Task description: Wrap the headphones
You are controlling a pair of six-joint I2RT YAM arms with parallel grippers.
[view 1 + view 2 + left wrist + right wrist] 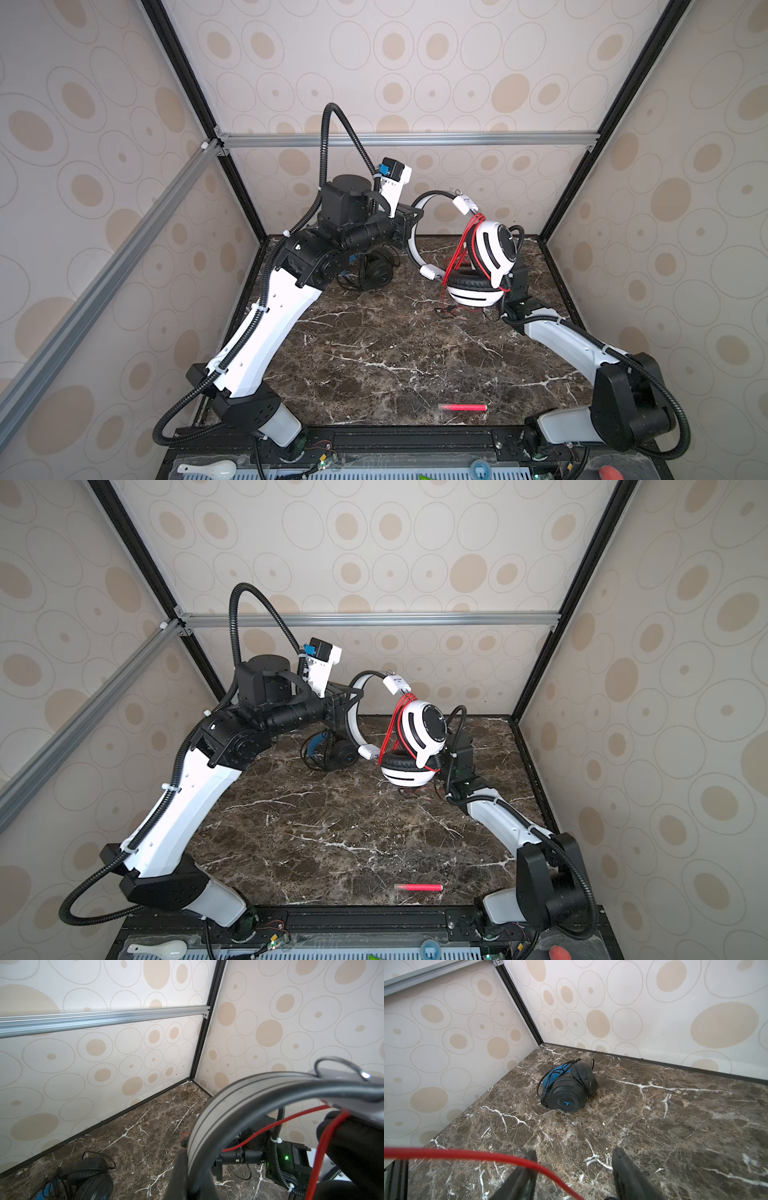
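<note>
At back left on the desk [374, 365], lying on its side: black headset [376, 272]. To its right, clamped at the headband by closed left jaws: white headset [484, 253], red cable [460, 248] wound around the cups. Right jaws parted, gripping nothing.

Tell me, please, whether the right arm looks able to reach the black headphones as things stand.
Probably yes: bare tabletop lies between the open right gripper and the black headphones, though the red cable drapes across one finger.
</note>
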